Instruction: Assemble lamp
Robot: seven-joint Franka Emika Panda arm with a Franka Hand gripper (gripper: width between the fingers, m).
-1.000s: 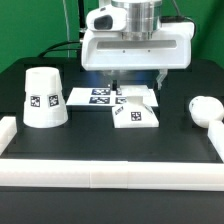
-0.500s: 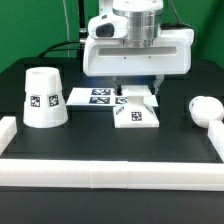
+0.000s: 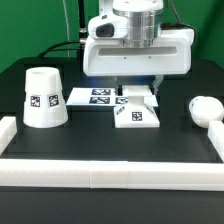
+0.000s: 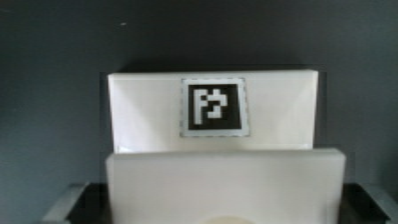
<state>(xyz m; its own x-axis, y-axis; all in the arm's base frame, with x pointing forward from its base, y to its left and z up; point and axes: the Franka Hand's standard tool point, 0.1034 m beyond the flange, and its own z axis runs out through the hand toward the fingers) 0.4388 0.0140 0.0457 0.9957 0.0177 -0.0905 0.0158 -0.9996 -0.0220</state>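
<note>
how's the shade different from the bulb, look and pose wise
The shade is the larger, a tapered cup; the bulb is smaller and rounded. The shade stands wide end down at the exterior view's left; the bulb sits at its right. The shade shows two tags toward the camera; none shows on the bulb. Both are white and rest on the black table.

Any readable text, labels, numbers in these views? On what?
No words, brands or numbers can be read in either view.
The only markings are black-and-white square tags, which are patterns, not text: two on the shade, two on the base, several on the marker board.
</note>
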